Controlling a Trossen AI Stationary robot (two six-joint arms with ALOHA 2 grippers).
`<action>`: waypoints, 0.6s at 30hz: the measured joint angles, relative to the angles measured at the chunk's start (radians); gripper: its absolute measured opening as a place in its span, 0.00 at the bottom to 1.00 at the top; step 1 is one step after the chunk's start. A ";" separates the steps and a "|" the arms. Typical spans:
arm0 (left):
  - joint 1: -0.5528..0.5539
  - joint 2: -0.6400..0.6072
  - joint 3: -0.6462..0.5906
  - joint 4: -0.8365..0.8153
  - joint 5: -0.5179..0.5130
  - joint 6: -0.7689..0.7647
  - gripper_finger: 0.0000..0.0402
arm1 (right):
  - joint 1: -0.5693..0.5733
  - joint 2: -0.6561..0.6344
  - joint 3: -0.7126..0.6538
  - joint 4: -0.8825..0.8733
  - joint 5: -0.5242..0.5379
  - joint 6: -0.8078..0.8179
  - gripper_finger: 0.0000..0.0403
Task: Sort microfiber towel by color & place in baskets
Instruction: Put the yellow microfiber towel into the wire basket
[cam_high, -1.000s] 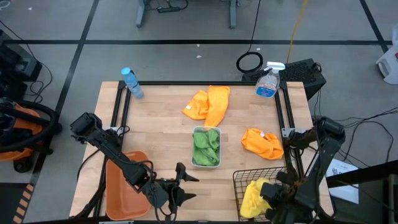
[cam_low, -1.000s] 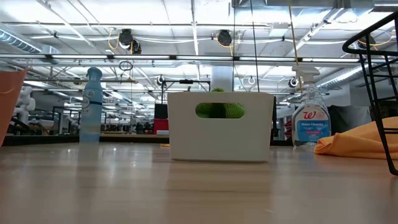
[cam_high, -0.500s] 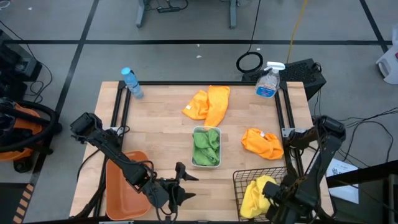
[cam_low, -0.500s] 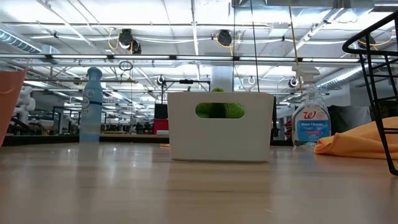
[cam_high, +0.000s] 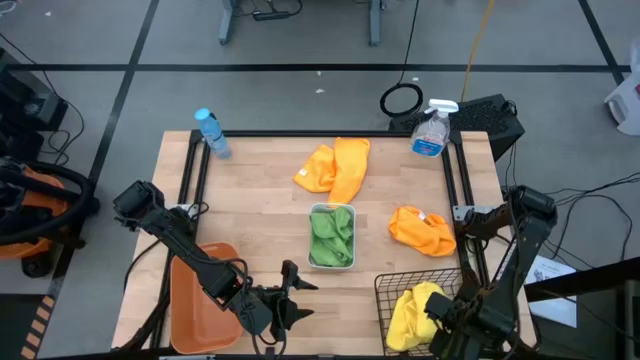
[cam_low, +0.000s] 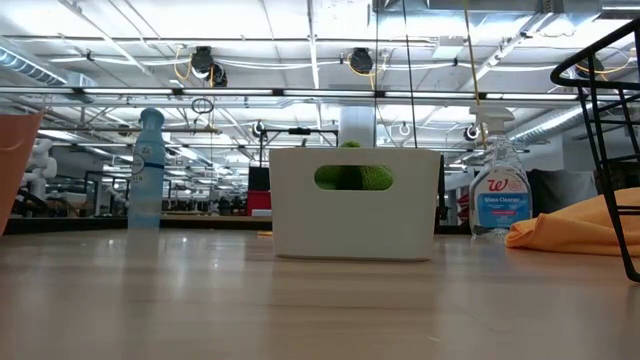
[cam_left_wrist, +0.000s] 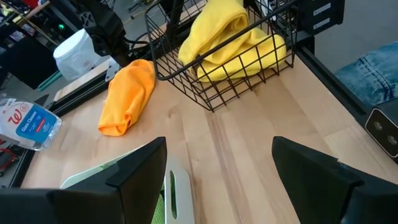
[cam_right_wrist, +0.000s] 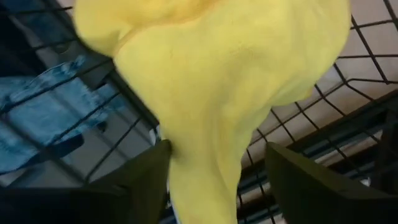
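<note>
Two claws are in our view. The right claw (cam_right_wrist: 211, 180), fingers spread wide, straddles the yellow towel (cam_high: 410, 312) in the black wire basket (cam_high: 385, 290) at the desk's near right corner. The left claw (cam_high: 290, 293) waits open and empty near the near edge.

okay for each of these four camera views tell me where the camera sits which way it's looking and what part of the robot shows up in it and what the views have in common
High view: overhead, straight down on the table; both arms show.
Low view: at tabletop height, looking level at the white bin; no arm shows.
Left wrist view: on the left arm, facing the black wire-mesh basket past the open left gripper.
Right wrist view: on the right arm, close over the yellow towel; right gripper open.
Shared: high and left wrist views both show the yellow towel in the basket.
</note>
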 joint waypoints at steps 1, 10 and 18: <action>0.000 0.000 0.000 0.000 0.000 0.000 0.74 | -0.003 0.013 0.000 0.000 0.000 -0.004 0.57; 0.000 0.000 0.000 0.002 0.000 0.000 0.74 | -0.038 0.123 0.000 0.105 -0.023 -0.104 0.19; 0.000 0.000 0.000 0.002 0.000 -0.003 0.74 | -0.056 0.053 0.000 0.082 -0.046 -0.093 0.32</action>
